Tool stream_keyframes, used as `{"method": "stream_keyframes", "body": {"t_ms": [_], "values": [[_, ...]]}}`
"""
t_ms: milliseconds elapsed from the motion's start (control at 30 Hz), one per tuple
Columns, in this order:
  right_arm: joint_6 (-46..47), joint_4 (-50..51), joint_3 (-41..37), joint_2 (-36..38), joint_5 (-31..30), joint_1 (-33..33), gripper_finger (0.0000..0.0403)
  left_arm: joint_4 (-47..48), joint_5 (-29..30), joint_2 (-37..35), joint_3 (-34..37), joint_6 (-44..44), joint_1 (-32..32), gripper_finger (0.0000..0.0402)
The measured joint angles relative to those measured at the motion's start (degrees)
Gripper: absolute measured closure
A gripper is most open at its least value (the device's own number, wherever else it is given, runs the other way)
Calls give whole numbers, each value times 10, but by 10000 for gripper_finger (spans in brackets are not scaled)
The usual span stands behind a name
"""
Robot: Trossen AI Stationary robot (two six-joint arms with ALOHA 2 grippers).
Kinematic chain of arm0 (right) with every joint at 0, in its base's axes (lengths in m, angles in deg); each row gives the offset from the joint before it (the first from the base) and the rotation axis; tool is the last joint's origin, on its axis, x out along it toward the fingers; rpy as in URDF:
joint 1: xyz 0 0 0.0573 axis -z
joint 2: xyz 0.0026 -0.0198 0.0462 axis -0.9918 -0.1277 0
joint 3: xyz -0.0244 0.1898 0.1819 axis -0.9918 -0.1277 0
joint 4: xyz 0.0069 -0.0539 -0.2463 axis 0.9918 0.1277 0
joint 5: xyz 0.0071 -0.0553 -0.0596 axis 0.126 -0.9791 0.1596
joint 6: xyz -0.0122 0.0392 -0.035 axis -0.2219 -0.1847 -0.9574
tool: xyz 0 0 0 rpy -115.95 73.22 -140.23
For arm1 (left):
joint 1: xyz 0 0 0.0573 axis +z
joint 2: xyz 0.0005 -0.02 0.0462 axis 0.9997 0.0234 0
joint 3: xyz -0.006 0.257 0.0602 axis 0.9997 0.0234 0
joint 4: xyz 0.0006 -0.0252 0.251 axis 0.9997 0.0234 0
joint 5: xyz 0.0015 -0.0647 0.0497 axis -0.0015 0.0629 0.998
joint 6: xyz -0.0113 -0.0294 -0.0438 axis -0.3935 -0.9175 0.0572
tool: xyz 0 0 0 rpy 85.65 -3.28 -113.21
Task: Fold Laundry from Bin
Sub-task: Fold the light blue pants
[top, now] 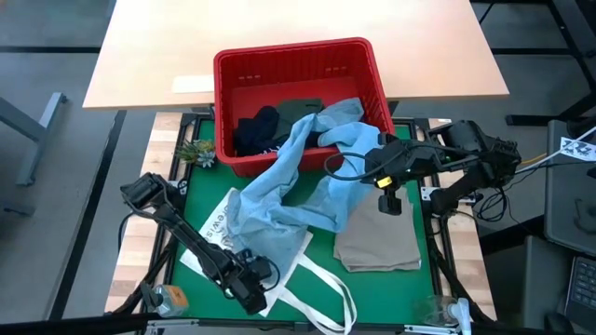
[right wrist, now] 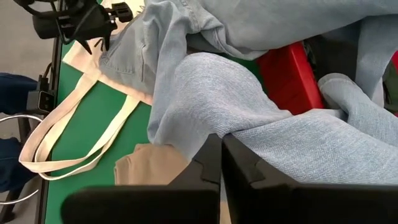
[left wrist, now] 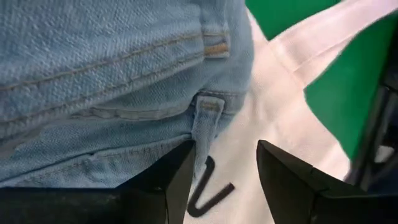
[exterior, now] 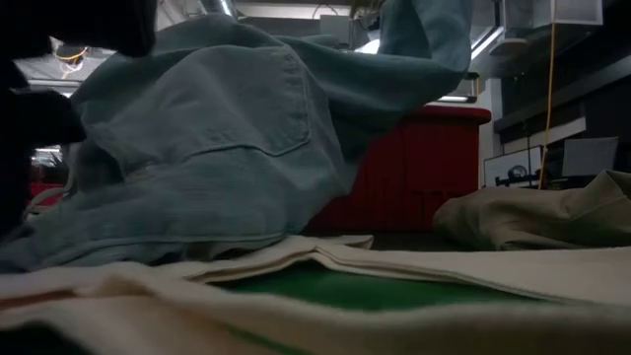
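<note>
My left gripper jaws released beside jeans waistband, over tote bag. Right gripper jaws clenched on jeans. Risk: left grab snags tote w/ denim; leg trailing in bin.

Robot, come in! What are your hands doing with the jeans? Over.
Left gripper open at the jeans' waistband, nothing held. Right gripper shut on a jeans leg above the folded beige cloth. Jeans trail out of the red bin, lying over the white tote bag.
</note>
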Motion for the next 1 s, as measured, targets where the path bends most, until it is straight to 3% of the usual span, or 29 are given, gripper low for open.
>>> {"method": "stream_keyframes", "body": {"t_ms": [200, 500, 800, 1000], "values": [[0, 0, 0, 0, 0, 0, 402, -1, 3, 19, -3, -14, 15, 260], [-11, 0, 0, 0, 0, 0, 402, 24, -3, -13, 1, -14, 18, 392], [-15, 0, 0, 0, 0, 0, 402, 70, -9, -84, 1, -14, 17, 400], [-15, 0, 0, 0, 26, 0, 402, 134, -50, -170, 1, -14, 9, 401]]}}
